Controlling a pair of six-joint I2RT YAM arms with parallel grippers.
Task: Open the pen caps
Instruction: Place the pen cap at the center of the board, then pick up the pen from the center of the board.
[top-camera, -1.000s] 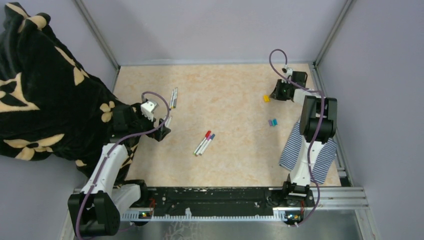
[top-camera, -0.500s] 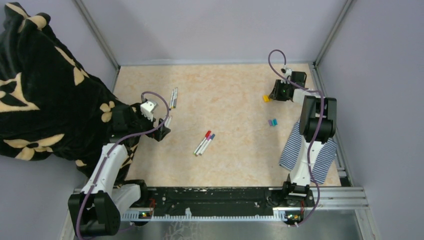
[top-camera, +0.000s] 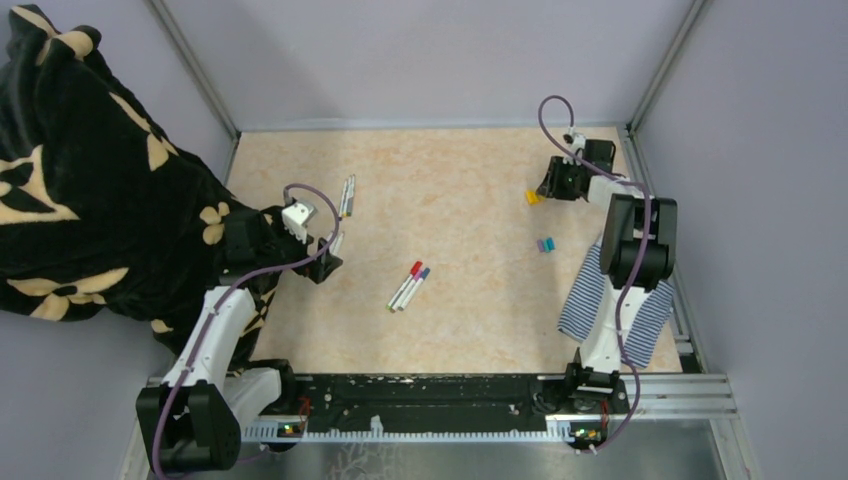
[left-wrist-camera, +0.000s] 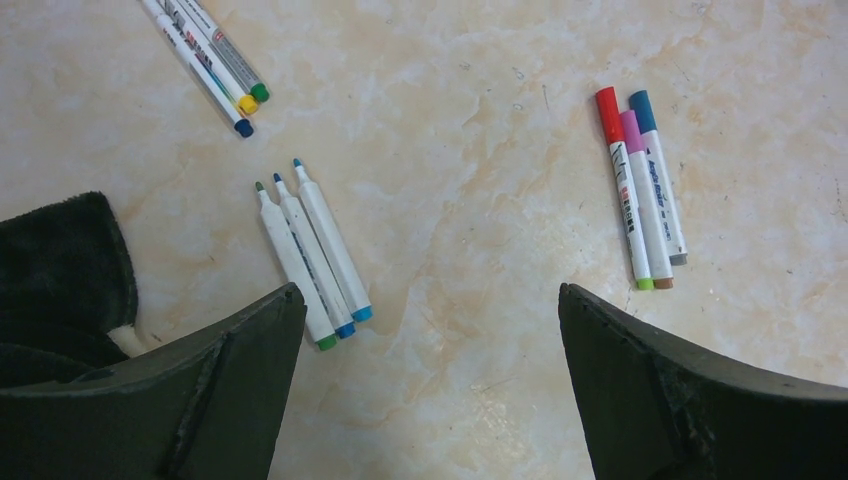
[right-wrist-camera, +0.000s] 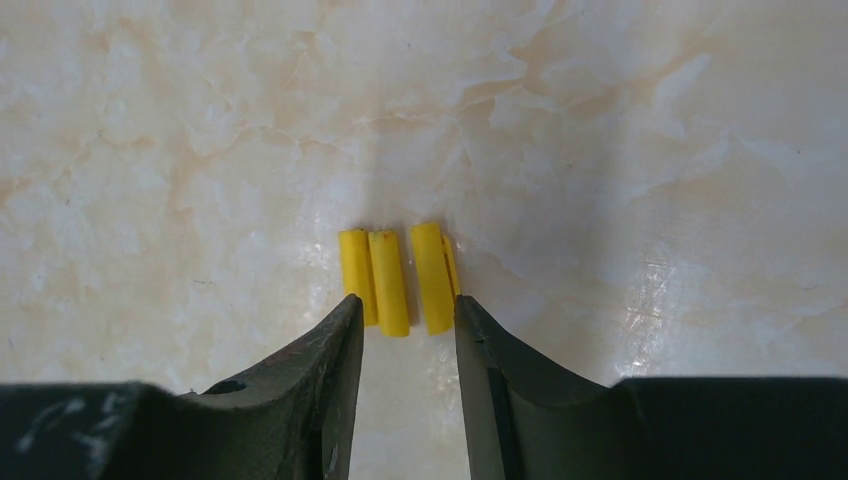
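A few yellow pen caps (right-wrist-camera: 375, 280) (right-wrist-camera: 432, 275) lie side by side on the table just beyond my right gripper (right-wrist-camera: 405, 310), whose jaws are a little apart with nothing between them. In the top view the yellow caps (top-camera: 533, 197) lie beside that gripper (top-camera: 553, 186). A purple and a teal cap (top-camera: 545, 244) lie nearer. My left gripper (left-wrist-camera: 430, 300) is wide open and empty above bare table. Three uncapped pens (left-wrist-camera: 310, 250) lie by its left finger. Three capped pens (left-wrist-camera: 640, 190), red, purple and blue, lie to the right. Three more pens (left-wrist-camera: 205, 60) lie farther off.
A black and cream blanket (top-camera: 90, 200) covers the left side, up to the left arm. A blue-and-white striped cloth (top-camera: 615, 300) lies under the right arm. Frame posts and grey walls close the table's back and sides.
The right gripper has shifted very slightly by the yellow caps. The left arm and the pens have not moved.
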